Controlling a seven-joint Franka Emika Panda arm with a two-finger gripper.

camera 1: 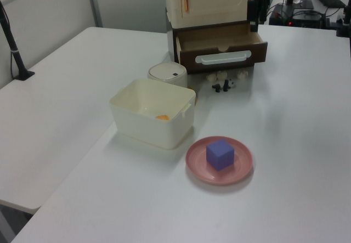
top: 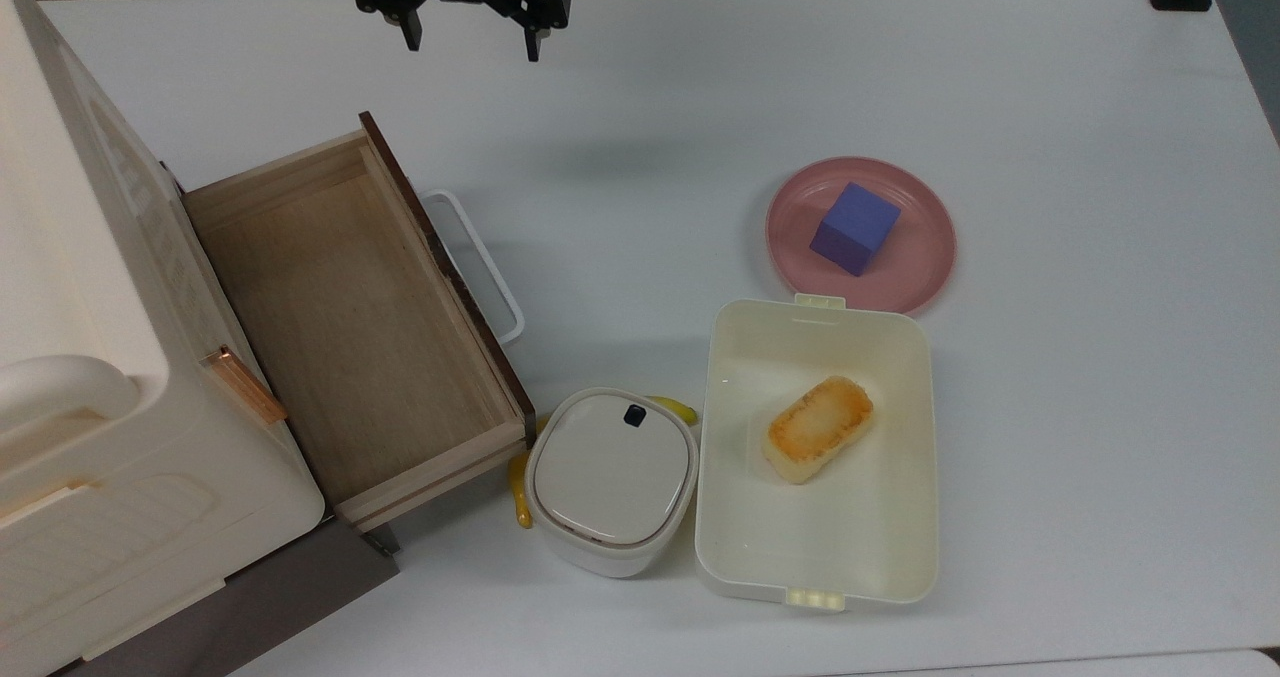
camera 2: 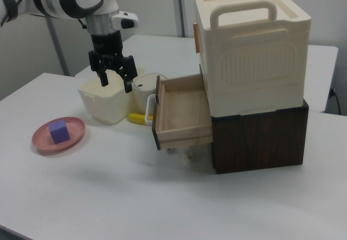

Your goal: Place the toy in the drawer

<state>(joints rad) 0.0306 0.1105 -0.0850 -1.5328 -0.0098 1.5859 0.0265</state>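
The white table (top: 1050,457) holds everything. The big cream cabinet (camera 2: 252,50) sits at nine o'clock in the top view. Its wooden drawer (top: 350,327) is pulled open and looks bare inside. The cream box (top: 815,457) holds a toasted block (top: 818,429), and a round white pot (top: 612,479) sits between box and drawer. The pink plate (top: 920,257) carries a purple cube (top: 853,228). The gripper (top: 470,45) hangs at twelve o'clock, fingers spread, holding nothing. The toy (camera 1: 229,85), maybe a panda, lies on the table underneath the drawer.

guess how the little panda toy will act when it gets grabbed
The toy looks tiny and light, so a nudge would probably topple or skid it. Being so small, it likely gives the open gripper little to pinch.
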